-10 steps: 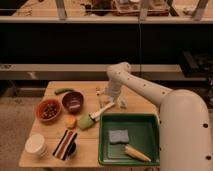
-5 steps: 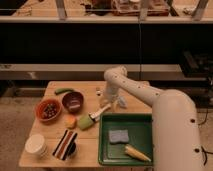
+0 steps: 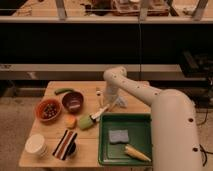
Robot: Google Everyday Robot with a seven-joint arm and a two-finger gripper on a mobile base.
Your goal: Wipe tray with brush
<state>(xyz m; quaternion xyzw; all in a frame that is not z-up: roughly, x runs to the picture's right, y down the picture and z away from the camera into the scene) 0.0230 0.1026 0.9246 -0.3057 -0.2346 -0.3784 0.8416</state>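
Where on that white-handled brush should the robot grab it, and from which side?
Probably the slim white handle of the brush, mid-length, from straight above: it lies flat on the table, angled beside the tray. The end effector is low over the table near the handle's far end.

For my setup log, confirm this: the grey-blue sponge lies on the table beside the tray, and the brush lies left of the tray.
Wrong on one point: the camera view shows the grey-blue sponge inside the tray. The brush does lie left of the tray, the gripper near its handle end.
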